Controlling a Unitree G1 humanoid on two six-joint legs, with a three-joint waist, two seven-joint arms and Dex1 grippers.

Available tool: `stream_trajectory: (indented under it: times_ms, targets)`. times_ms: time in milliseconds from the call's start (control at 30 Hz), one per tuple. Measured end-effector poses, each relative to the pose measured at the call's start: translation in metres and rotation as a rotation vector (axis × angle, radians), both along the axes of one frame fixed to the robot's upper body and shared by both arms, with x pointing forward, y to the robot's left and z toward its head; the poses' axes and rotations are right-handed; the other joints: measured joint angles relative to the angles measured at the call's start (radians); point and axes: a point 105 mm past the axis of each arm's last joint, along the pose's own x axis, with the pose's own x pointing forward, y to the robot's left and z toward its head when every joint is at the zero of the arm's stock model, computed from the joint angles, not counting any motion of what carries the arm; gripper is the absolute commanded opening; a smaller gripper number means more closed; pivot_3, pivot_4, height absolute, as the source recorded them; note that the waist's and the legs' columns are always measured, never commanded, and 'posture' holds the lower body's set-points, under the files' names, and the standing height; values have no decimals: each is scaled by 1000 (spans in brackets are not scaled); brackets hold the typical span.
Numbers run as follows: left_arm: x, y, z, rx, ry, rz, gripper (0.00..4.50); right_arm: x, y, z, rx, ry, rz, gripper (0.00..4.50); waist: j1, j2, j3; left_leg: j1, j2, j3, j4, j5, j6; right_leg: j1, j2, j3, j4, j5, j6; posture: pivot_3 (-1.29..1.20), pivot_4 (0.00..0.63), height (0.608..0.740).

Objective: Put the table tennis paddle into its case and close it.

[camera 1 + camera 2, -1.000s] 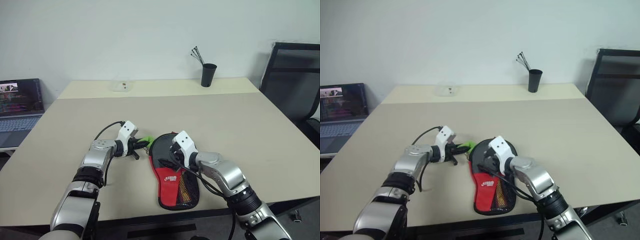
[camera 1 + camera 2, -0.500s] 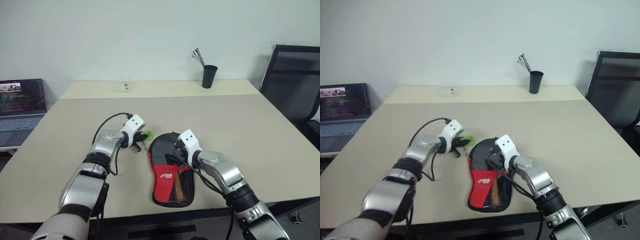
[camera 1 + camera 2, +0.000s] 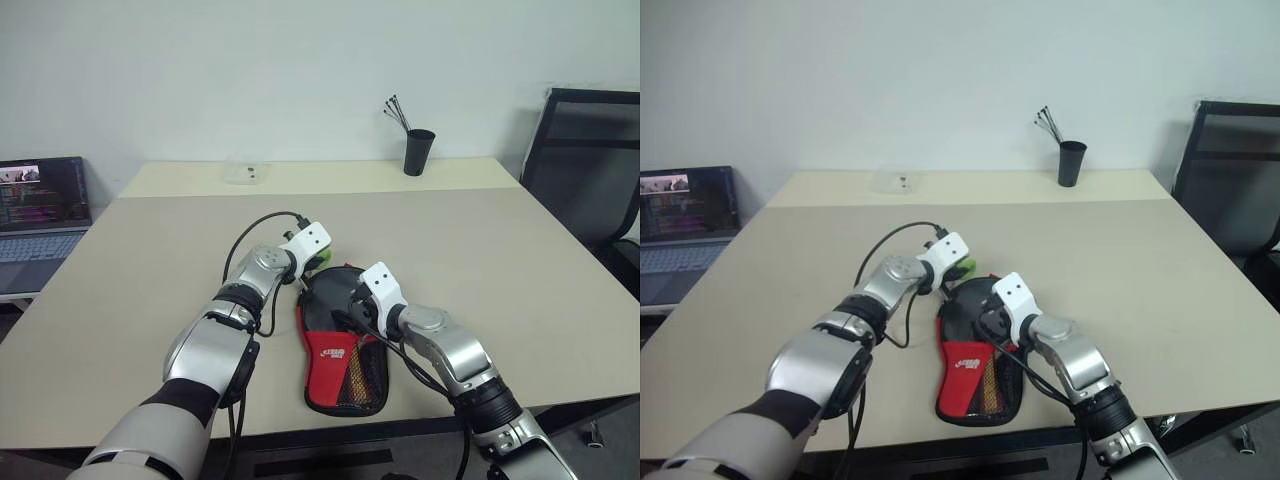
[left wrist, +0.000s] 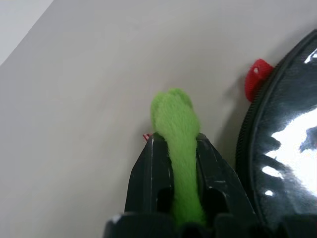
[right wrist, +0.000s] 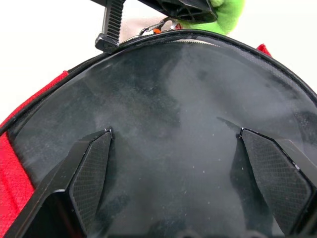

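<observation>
A: Why is the left hand (image 4: 174, 196) sitting up at the round end of the case (image 3: 340, 345)?

B: It is pinching a small green fuzzy tag (image 4: 177, 148) between narrow fingers, and that tag is hanging right at the case's rim near the zip. My judgement is that it is serving as the zip pull, so the hand is placed to draw the zip around the curve and finish the closing.

A: And the right hand (image 5: 188, 163)?

B: It is spreading its fingers wide and hovering low over the glossy black round panel of the case, one finger (image 5: 84, 173) at each side. Whether the pads are actually pressing on the fabric I cannot tell. It looks positioned to steady the case on the bench (image 3: 500, 250) while the other hand pulls.

A: Where is the case lying in the head view?

B: In the lower middle of the frame, its round end pointing toward the upper part and its red logo panel (image 3: 335, 355) and mesh pocket toward the bottom edge. The left hand is meeting it at its upper left rim, and the right hand is coming in from the lower right, over the round part.

A: The paddle?

B: It is presumably inside already.
</observation>
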Motion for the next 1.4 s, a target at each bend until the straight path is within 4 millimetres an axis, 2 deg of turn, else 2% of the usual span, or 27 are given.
stream_trajectory:
  times_ms: [233,533,767,900,1033,1267,1300,1367,1400]
  targets:
    - [1,-29,1,97,-90,-53,100,-6,2,-1,8,6,-1,4500,1,0,0,0,-1,0,0,0,0,0,-1,0,0,0,0,0,150,740]
    - [1,-69,17,275,-322,-156,99,-15,10,-3,10,8,11,4500,1,0,0,0,-1,0,0,0,0,0,-1,0,0,0,0,0,150,740]
    - [-9,-106,23,386,-459,-302,99,-18,10,-4,12,15,2,4500,3,0,0,-1,-1,0,0,0,0,0,-1,0,0,0,0,0,150,740]
    - [-17,-132,27,370,-496,-366,99,-19,11,-4,14,14,1,4500,4,0,0,-1,-2,0,0,0,0,0,-2,0,-1,0,0,0,150,740]
    - [-21,-141,32,359,-515,-396,99,-19,11,-3,18,11,-2,4500,3,0,0,-1,-2,0,0,0,0,0,-2,0,-1,0,0,0,150,740]
    - [-24,-144,29,364,-498,-437,99,-19,11,-3,20,11,-3,4500,4,0,-1,0,-2,0,0,0,0,0,-3,0,-1,0,0,0,150,740]
    - [-25,-144,29,355,-483,-441,823,-19,11,-3,20,11,-3,4500,3,0,-1,0,-2,0,0,0,0,0,-3,0,-1,0,0,0,150,740]
    - [-26,-145,29,328,-455,-444,1382,-18,12,-3,20,12,-1,4500,2,0,-1,0,-2,0,0,0,0,0,-3,0,0,0,0,0,150,740]
    - [-26,-145,29,314,-447,-442,1821,-18,12,-3,20,14,0,4500,2,0,-1,0,-2,0,0,0,0,0,-3,0,0,0,0,0,150,740]
